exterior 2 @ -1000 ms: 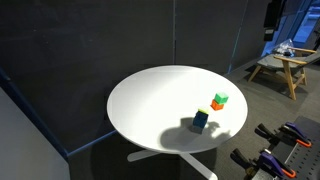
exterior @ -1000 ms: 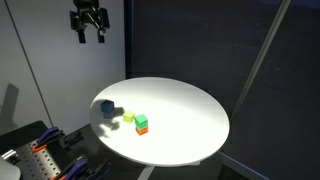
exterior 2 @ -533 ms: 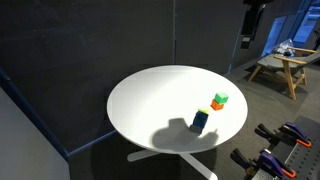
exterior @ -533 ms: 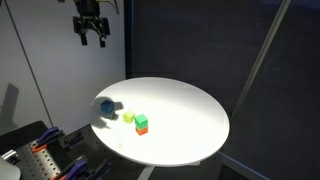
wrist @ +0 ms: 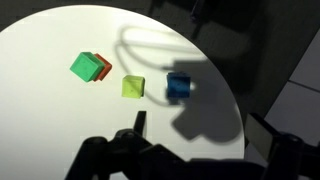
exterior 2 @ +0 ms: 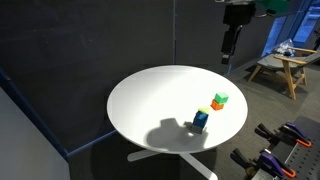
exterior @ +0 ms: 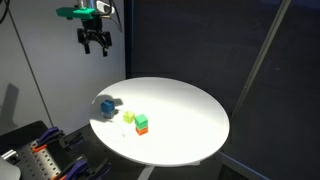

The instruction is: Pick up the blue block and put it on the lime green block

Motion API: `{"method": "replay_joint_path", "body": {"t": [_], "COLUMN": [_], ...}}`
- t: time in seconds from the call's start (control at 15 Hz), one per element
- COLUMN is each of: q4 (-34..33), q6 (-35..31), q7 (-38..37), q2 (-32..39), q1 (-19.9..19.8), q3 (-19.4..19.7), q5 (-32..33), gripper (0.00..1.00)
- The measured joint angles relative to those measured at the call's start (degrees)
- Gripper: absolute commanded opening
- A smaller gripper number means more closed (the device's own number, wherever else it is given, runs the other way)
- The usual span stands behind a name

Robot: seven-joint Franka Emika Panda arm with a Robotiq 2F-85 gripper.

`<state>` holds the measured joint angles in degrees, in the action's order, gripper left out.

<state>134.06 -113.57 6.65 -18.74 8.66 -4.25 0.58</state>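
The blue block (exterior: 106,105) sits on another block on the round white table (exterior: 185,115) near its edge; it also shows in an exterior view (exterior 2: 201,121) and the wrist view (wrist: 179,85). The lime green block (exterior: 127,117) lies beside it, a small gap apart (wrist: 133,87). A brighter green cube (exterior: 142,121) sits on an orange cube (exterior: 142,130), both in the wrist view too, green (wrist: 83,66) and orange (wrist: 102,69). My gripper (exterior: 95,42) hangs open and empty high above the table edge (exterior 2: 227,58); its fingers frame the bottom of the wrist view (wrist: 210,140).
Dark curtain walls surround the table. A rack with clamps (exterior: 40,155) stands below the table edge. A wooden armchair (exterior 2: 283,66) stands off to the side. The arm's shadow falls over the blue block.
The arm has swung over toward the table and the gripper has come a little lower. The blocks have not moved.
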Motion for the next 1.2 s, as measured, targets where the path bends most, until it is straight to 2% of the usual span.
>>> {"method": "replay_joint_path", "body": {"t": [0.4,1.2], "q4": [1.35,1.6], "q6": [-6.58,-10.85], "q7": [0.0,0.0], "q2": [5.09,12.46], "q1": [0.05,0.12], "q3": [-0.85,-1.97], "q5": [-0.3,-0.3], "gripper": [1.0,1.0]}}
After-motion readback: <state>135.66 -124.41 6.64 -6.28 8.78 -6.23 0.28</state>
